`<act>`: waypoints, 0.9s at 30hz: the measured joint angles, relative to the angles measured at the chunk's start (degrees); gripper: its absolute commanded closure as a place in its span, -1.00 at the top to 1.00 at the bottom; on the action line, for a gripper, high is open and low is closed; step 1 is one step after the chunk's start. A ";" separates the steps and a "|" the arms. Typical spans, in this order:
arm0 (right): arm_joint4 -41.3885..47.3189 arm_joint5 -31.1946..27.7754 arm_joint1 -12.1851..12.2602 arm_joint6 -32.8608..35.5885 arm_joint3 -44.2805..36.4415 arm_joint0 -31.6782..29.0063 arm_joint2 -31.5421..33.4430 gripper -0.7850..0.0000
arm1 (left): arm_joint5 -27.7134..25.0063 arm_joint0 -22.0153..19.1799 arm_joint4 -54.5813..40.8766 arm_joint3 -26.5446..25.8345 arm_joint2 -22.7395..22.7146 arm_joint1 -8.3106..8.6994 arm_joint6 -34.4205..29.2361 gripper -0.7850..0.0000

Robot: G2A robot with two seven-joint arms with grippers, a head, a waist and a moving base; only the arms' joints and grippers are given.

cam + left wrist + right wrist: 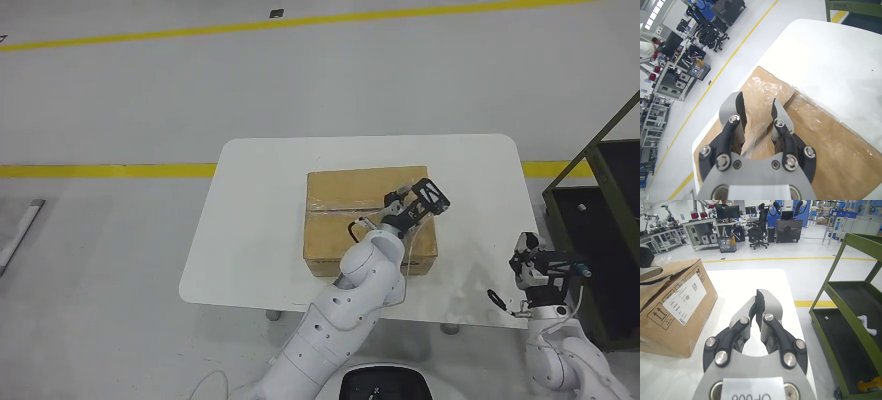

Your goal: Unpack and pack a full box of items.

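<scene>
1. Left wrist view: left pincer [756,98] sits over the top of the box [829,142], jaws apart. A torn flap [751,130] covered in clear tape [768,89] stands up between them. It looks un-pinched, though the flap lies close against one finger.
2. Top view: the box stands mid-table [250,220], with the left pincer over its right end.
3. Right wrist view: right pincer [759,294] has its jaws together with nothing between them. It hangs above the table's right side, beside the box and well apart from it. A green cart [838,294] stands just past the table edge.
4. Risk: the flap is already ragged. If the jaws close on the thin torn edge, they could rip off a strip rather than open the lid.
5. Risk: the tape looks wrinkled and part stuck. Pulling up could lift or drag the whole box, since nothing is pinning it.
6. Risk: tape film may cling to the finger pads and come away with the pincer.
7. Risk: the box could slide toward the table's edge if the pull goes sideways. The right pincer is too far off to brace it.
</scene>
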 measured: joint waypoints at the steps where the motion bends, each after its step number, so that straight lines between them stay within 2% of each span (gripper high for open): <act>1: 0.00 0.05 -0.03 -0.03 -0.04 -0.06 0.01 -1.00 | 0.03 0.03 0.08 0.07 -0.04 -0.03 0.07 -0.66; 5: -0.05 0.13 -0.12 -0.06 -0.30 -0.38 0.17 -1.00 | 0.24 0.14 0.33 0.33 -0.19 -0.20 0.16 -1.00; 17: 0.25 -0.05 -0.39 -0.21 -1.31 -1.09 0.65 -1.00 | 0.81 0.86 1.37 -0.73 -1.62 -0.33 0.89 -1.00; 23: 3.01 -2.14 -0.47 0.18 -4.22 -0.66 1.69 -1.00 | 0.22 2.68 1.71 -6.23 -4.55 0.39 2.07 -1.00; 27: 3.52 -4.02 -0.42 1.16 -6.54 0.34 2.12 -1.00 | -1.11 4.64 2.37 -11.81 -8.08 1.33 2.06 -1.00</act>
